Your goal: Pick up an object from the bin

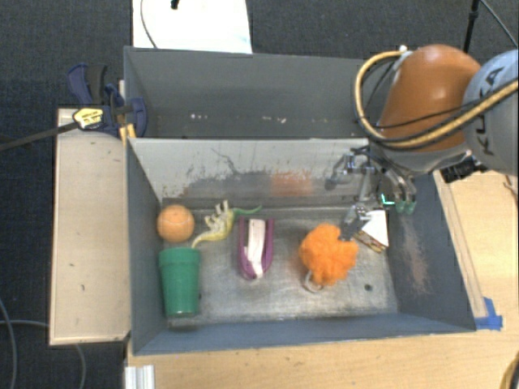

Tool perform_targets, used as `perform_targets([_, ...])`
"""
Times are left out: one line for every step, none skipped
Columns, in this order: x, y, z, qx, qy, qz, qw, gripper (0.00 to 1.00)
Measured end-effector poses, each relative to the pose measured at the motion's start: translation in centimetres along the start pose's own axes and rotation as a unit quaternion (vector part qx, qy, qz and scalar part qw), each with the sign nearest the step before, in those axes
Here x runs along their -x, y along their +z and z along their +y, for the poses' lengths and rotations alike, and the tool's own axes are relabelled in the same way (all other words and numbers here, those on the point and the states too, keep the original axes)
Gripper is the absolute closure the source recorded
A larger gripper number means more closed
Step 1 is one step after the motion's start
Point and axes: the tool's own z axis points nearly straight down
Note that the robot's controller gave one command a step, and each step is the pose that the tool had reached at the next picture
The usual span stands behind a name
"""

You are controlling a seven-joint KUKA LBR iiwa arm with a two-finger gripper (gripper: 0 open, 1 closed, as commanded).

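My gripper [350,194] hangs over the bin's right part, near the back wall. It is open, and I see nothing between its fingers. The nearer fingertip [354,220] is just above the upper right edge of a fluffy orange mesh pouf [328,254] on the bin floor. A small white and tan flat piece [375,232] lies right beside that fingertip, against the right wall. Left of the pouf lies a purple and white oblong thing [255,248].
Further left are a yellow-green toy creature [216,224], an orange ball [175,223] and an upright green cup [180,280] in the front left corner. The arm with its orange dome and cables reaches over the bin's right rim.
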Motion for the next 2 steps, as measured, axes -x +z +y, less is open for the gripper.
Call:
perform_targets([0.2,-0.5,0.0,0.0,0.0,-0.0042,1.0,0.0])
perform_targets([0.4,1.6,0.1,-0.001,-0.062,-0.0078,0.998,0.0])
